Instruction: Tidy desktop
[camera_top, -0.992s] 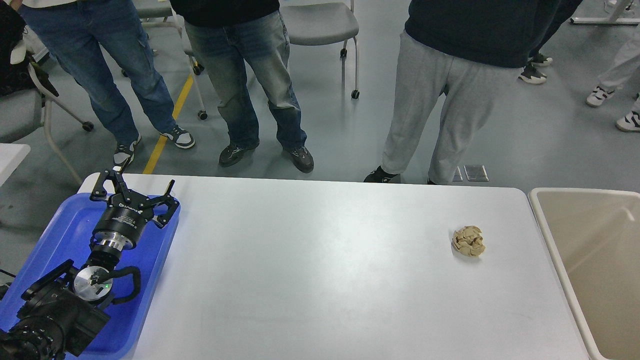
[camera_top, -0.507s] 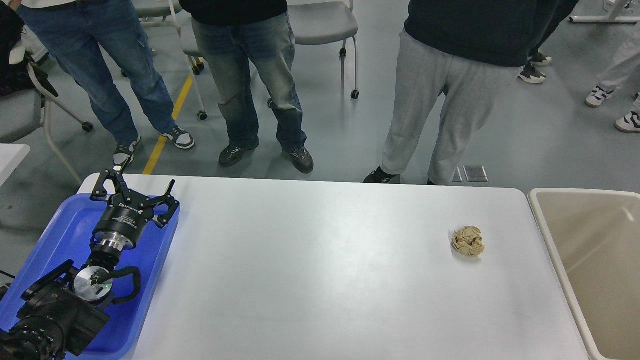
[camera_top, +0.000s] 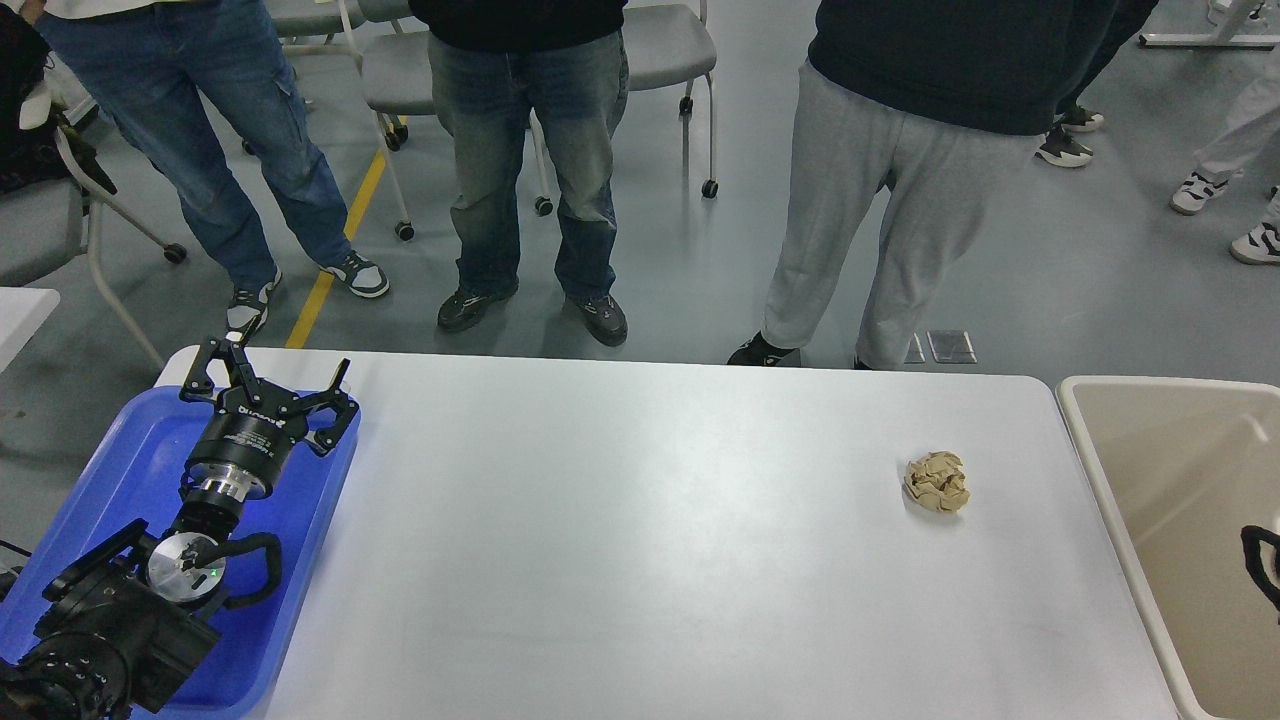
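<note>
Showing a large, glossy white rectangular desktop (camera_top: 640, 540) with rounded corners, filling the lower middle of the head view and reflecting soft overhead light. Lying on the right part of that surface, a small crumpled ball of tan paper (camera_top: 938, 481), well apart from the left arm and near, though not touching, the desktop's right edge. Sitting against the left end of the desktop, a blue plastic tray (camera_top: 300, 560) with a raised rim. Hovering over the far part of that tray, the black two-finger left gripper (camera_top: 268, 383), fingers spread wide apart and holding nothing, one fingertip reaching past the tray's far left corner and the other near its right rim. Running back toward the lower left corner, the black left arm (camera_top: 110, 630) with its silver wrist joint. Standing just beside the desktop's right end, a beige rounded-rim bin (camera_top: 1100, 470), open at the top. Entering at the right edge over that bin, a small dark curved part (camera_top: 1262, 560), apparently the right gripper, too little of it showing to tell whether spread or closed. Standing beyond the far edge of the desktop, several people (camera_top: 880, 180) seen from the waist down on a grey floor, with grey wheeled chairs (camera_top: 660, 40) behind them.
</note>
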